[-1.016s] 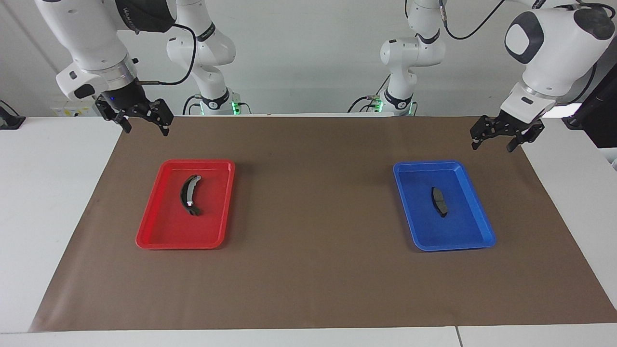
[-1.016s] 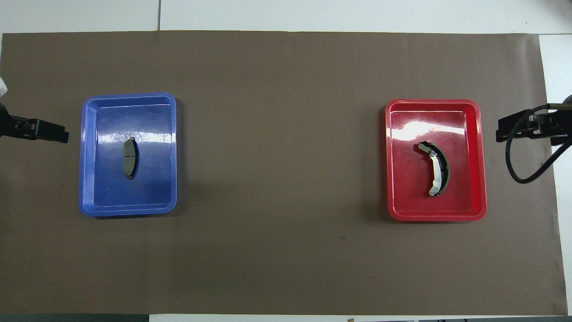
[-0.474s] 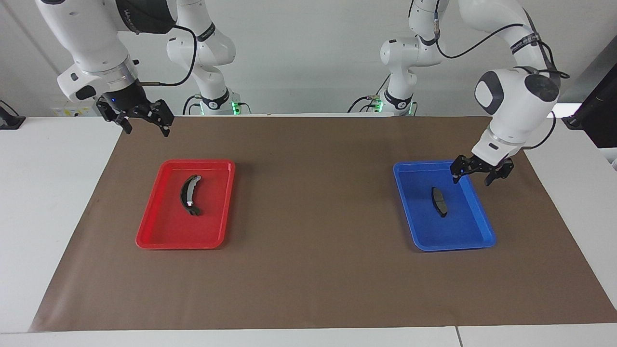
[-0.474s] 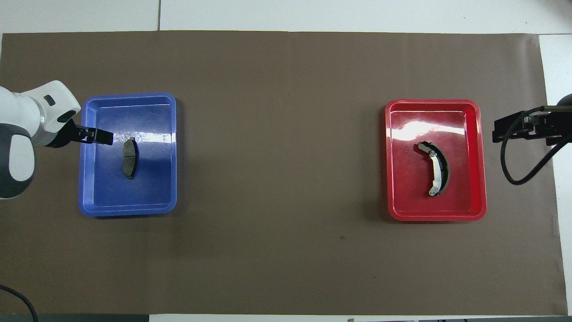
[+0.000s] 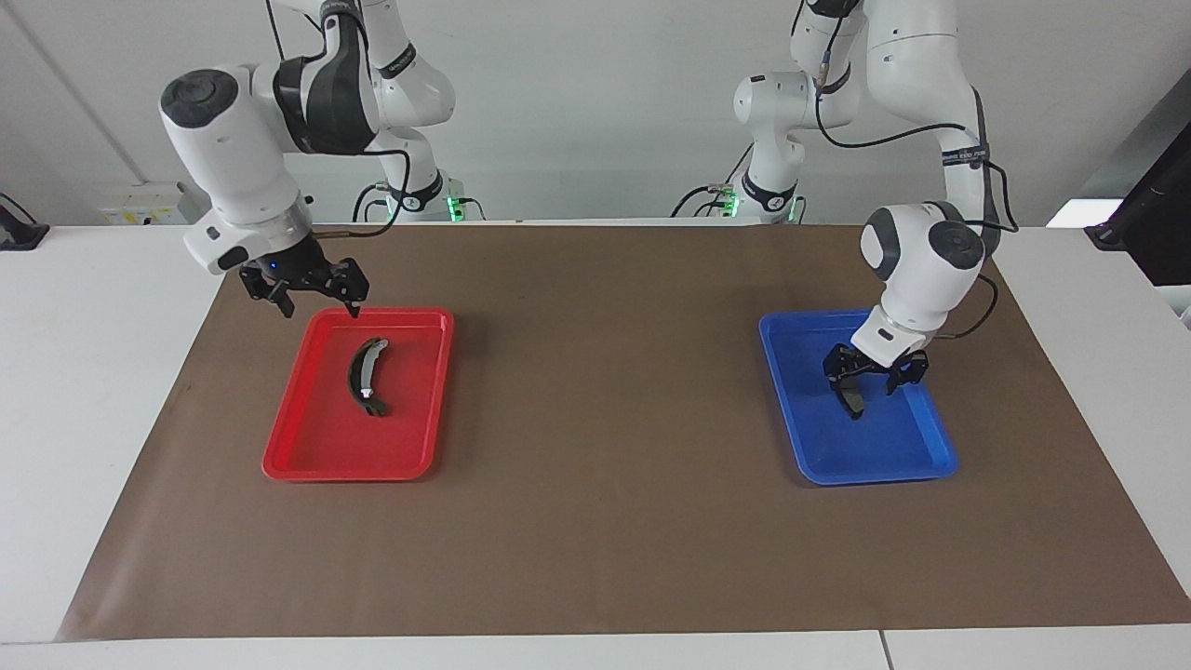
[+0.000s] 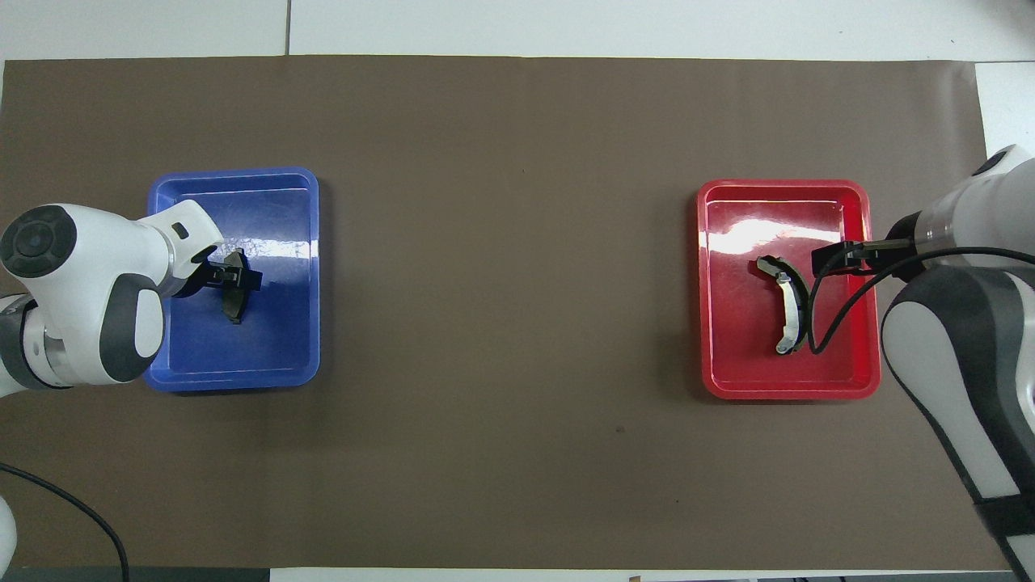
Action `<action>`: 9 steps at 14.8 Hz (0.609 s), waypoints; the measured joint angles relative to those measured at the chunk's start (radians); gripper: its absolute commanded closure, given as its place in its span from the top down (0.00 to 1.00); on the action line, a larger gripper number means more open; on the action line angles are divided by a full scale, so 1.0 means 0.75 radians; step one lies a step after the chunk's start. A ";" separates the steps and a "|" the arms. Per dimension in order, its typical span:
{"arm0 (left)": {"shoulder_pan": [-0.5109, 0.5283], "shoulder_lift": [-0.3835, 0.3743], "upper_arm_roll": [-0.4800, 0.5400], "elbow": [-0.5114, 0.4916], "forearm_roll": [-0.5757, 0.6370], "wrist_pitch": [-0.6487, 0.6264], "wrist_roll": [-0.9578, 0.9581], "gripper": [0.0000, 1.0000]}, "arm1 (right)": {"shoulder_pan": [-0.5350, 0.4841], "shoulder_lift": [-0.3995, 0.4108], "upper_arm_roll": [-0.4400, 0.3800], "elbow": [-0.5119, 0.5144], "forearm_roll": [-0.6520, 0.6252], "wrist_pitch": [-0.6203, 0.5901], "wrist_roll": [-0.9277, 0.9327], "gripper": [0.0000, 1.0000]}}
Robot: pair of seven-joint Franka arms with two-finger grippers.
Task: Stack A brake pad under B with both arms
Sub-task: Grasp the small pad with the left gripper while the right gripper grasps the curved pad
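The short dark grey brake pad (image 5: pixel 849 396) lies in the blue tray (image 5: pixel 916 456), toward the left arm's end of the tabletop (image 5: pixel 56 391), which is covered by a brown mat (image 5: pixel 605 521). The left gripper (image 5: pixel 873 381) is down inside that tray directly over the pad, its jaws spread wide and straddling the middle of the pad. From the facing view the fingertips seem to sit at about the pad's level, one on each side, but whether they touch it I cannot tell; in the overhead view the gripper (image 6: pixel 234 277) hides the pad's middle.

The long crescent-shaped brake shoe (image 5: pixel 365 377), black with a silvery-grey inner rim, lies in the red tray (image 5: pixel 307 465) toward the right arm's end of the tabletop, roughly along the tray's length, with its silvery end nearer the robots. The right gripper (image 5: pixel 316 300) hangs in the air over the tray's outer side, clear of the shoe, with its jaws wide open and holding nothing. In the overhead view its tips (image 6: pixel 829 259) show just beside the shoe's (image 6: pixel 791 311) end farther from the robots, and a black cable (image 6: pixel 817 323) loops across the tray (image 6: pixel 728 388).
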 measured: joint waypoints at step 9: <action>-0.030 -0.009 -0.001 -0.023 0.000 -0.001 -0.082 0.00 | -0.024 0.142 -0.008 -0.417 0.001 0.661 -0.227 0.98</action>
